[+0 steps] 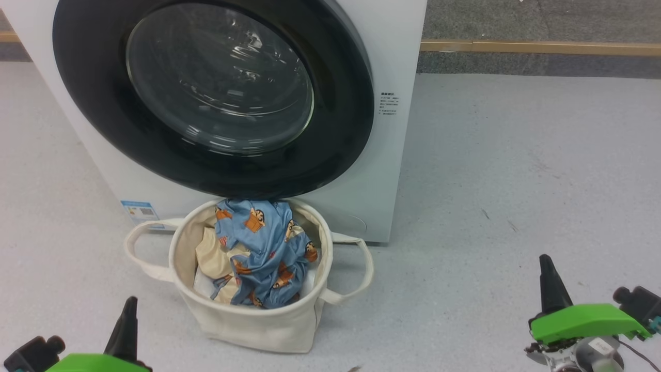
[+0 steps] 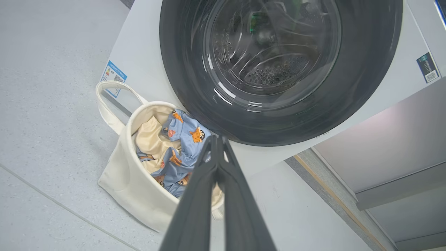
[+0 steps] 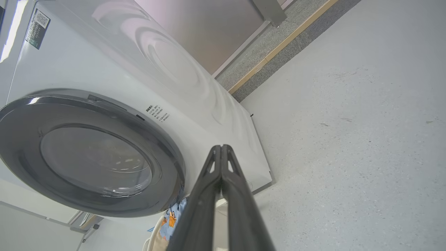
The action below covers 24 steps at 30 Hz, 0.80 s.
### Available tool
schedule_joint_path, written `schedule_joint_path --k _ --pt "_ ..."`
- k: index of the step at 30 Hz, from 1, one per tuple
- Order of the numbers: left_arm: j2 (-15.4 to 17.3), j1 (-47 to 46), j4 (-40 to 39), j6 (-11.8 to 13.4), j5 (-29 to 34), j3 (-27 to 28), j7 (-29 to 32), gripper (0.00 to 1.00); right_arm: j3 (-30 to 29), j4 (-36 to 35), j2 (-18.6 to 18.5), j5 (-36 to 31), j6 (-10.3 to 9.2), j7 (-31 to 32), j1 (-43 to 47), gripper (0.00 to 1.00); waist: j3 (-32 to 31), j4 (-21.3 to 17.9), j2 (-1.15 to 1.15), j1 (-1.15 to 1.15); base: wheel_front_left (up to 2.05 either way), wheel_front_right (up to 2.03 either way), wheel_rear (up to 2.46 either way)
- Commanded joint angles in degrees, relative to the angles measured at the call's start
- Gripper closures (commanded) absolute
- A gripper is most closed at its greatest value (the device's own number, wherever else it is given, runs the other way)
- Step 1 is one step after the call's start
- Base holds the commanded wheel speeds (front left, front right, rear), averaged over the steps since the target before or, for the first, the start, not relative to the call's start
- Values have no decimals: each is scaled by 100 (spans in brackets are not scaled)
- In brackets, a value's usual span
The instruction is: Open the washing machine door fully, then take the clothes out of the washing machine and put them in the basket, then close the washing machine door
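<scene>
**Front-loader and laundry basket, seen from the robot's side.** The washing machine [image 1: 395, 51] is a white, ripple-sided box standing on a speckled grey floor [image 1: 506, 170]. The washing machine door [image 1: 217, 93] lies shut, flat against the machine's front. It is a wide glossy black ring around a domed clear glass centre, through which the perforated steel drum [image 2: 275, 73] shows. Just in front of the machine, below the door, sits the basket [image 1: 248, 323], a round, soft cream canvas tub with two loop handles. In it lie the clothes [image 1: 266, 248]: crumpled blue fabric printed with orange-brown cartoon figures, heaped on a plain cream piece. The left end effector [image 1: 131, 302] and right end effector [image 1: 545, 261] are each long, dark and tapered above a bright green housing [image 1: 583, 320]. They hover low on either side of the basket, the right well apart from it. Both have their fingers pressed together, holding nothing
</scene>
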Motion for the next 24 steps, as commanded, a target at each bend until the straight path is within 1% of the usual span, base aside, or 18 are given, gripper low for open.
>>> schedule_joint_path --k 1,24 --pt "49 -226 -205 -18 -126 196 44 100 24 -237 -36 181 0 43 -117 100 4 10 0 0 0 0 0" --pt "-382 -188 -424 -26 -1193 529 441 100 -20 -486 -40 1725 0 439 0 100 53 174 0 0 0 0 0"
